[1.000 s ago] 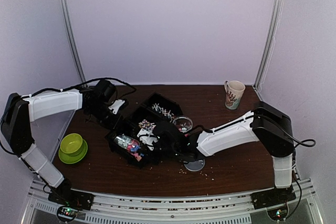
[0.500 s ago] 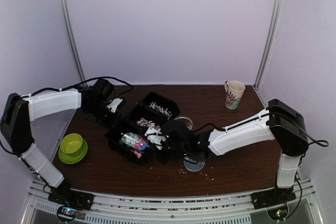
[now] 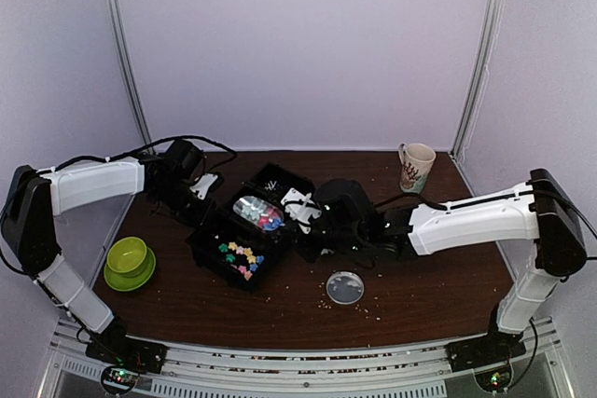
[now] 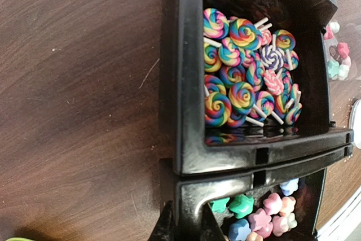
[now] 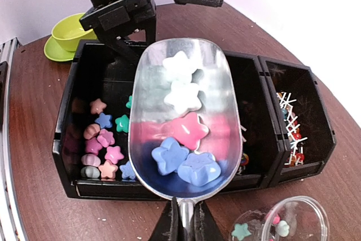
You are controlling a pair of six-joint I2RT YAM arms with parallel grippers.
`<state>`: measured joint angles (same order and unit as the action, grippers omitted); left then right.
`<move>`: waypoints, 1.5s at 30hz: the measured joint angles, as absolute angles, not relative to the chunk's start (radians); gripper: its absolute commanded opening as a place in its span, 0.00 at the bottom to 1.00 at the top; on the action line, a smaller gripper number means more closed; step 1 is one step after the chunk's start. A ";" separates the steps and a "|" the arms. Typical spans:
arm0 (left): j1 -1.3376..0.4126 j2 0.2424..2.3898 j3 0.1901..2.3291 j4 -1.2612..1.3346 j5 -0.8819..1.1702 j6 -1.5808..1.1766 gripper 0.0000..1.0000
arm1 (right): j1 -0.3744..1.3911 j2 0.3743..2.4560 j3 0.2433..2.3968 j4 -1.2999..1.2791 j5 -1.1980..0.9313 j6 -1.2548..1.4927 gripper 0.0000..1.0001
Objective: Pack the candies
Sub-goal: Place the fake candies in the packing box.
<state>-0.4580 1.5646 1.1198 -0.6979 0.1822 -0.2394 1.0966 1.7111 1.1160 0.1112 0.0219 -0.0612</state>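
You've got star candies [image 5: 183, 134] heaped in metal scoop [image 5: 149, 88], held over black bin [image 5: 63, 153]. More stars loose in bin's end compartment, lollipops [image 4: 242, 86] in middle one, white-stick pieces [image 5: 290, 125] in far one. Right gripper [image 5: 185, 221] pinched tight on scoop handle. Left gripper [image 4: 183, 227] clamped on bin wall.

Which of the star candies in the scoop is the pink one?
The middle star candy in the scoop: pale ones lie beyond it, blue ones nearer the handle.
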 measured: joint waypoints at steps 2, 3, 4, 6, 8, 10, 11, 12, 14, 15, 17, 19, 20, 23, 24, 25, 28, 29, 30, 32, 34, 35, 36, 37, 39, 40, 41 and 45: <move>-0.458 1.565 1.120 -0.698 0.182 -0.239 0.00 | 1.091 1.686 1.106 0.101 0.034 -0.067 0.00; -0.458 1.565 1.120 -0.698 0.182 -0.239 0.00 | 1.088 1.674 1.099 0.096 0.040 -0.071 0.00; -0.458 1.565 1.120 -0.698 0.182 -0.239 0.00 | 1.086 1.663 1.091 0.091 0.048 -0.074 0.00; -0.458 1.565 1.120 -0.698 0.182 -0.240 0.00 | 1.083 1.641 1.072 0.078 0.065 -0.079 0.00; -0.458 1.565 1.120 -0.698 0.183 -0.241 0.00 | 1.079 1.612 1.052 0.054 0.088 -0.083 0.00; -0.458 1.565 1.120 -0.698 0.183 -0.241 0.00 | 1.071 1.589 1.044 0.028 0.110 -0.086 0.00; -0.458 1.565 1.120 -0.698 0.183 -0.242 0.00 | 1.065 1.578 1.042 0.018 0.118 -0.088 0.00; -0.458 1.565 1.120 -0.698 0.183 -0.242 0.00 | 1.058 1.564 1.040 0.003 0.130 -0.090 0.00; -0.458 1.565 1.120 -0.698 0.183 -0.242 0.00 | 1.044 1.531 1.032 -0.027 0.153 -0.094 0.00; -0.458 1.565 1.120 -0.698 0.183 -0.242 0.00 | 1.039 1.518 1.028 -0.036 0.161 -0.094 0.00; -0.458 1.565 1.120 -0.698 0.183 -0.242 0.00 | 1.027 1.486 1.019 -0.072 0.180 -0.094 0.00; -0.458 1.565 1.120 -0.698 0.183 -0.242 0.00 | 1.015 1.452 1.016 -0.118 0.200 -0.093 0.00; -0.458 1.565 1.120 -0.698 0.183 -0.242 0.00 | 1.011 1.435 1.015 -0.144 0.212 -0.092 0.00; -0.458 1.563 1.120 -0.698 0.183 -0.242 0.00 | 1.002 1.390 1.014 -0.209 0.237 -0.085 0.00; -0.458 1.563 1.120 -0.698 0.183 -0.242 0.00 | 1.000 1.373 1.014 -0.236 0.246 -0.082 0.00; -0.458 1.563 1.120 -0.698 0.183 -0.242 0.00 | 0.998 1.361 1.013 -0.255 0.252 -0.081 0.00; -0.458 1.563 1.120 -0.698 0.183 -0.242 0.00 | 0.996 1.328 1.013 -0.328 0.271 -0.076 0.00; -0.458 1.563 1.120 -0.698 0.183 -0.242 0.00 | 0.996 1.325 1.013 -0.339 0.272 -0.075 0.00; -0.458 1.563 1.120 -0.698 0.183 -0.242 0.00 | 0.996 1.322 1.013 -0.361 0.275 -0.073 0.00; -0.458 1.563 1.120 -0.698 0.184 -0.242 0.00 | 0.995 1.319 1.013 -0.403 0.277 -0.070 0.00; -0.458 1.563 1.120 -0.698 0.184 -0.242 0.00 | 0.995 1.318 1.013 -0.441 0.278 -0.065 0.00; -0.458 1.563 1.120 -0.698 0.184 -0.242 0.00 | 0.993 1.318 1.013 -0.460 0.279 -0.062 0.00; -0.458 1.563 1.120 -0.698 0.184 -0.242 0.00 | 0.992 1.318 1.014 -0.479 0.281 -0.057 0.00; -0.458 1.563 1.120 -0.698 0.184 -0.242 0.00 | 0.991 1.318 1.015 -0.497 0.284 -0.055 0.00; -0.458 1.563 1.120 -0.698 0.184 -0.242 0.00 | 0.987 1.318 1.022 -0.541 0.289 -0.051 0.00; -0.458 1.563 1.120 -0.698 0.184 -0.242 0.00 | 0.986 1.318 1.027 -0.554 0.290 -0.051 0.00; -0.458 1.563 1.120 -0.698 0.184 -0.242 0.00 | 0.984 1.319 1.037 -0.576 0.291 -0.049 0.00; -0.458 1.563 1.120 -0.698 0.185 -0.242 0.00 | 0.979 1.330 1.086 -0.634 0.295 -0.049 0.00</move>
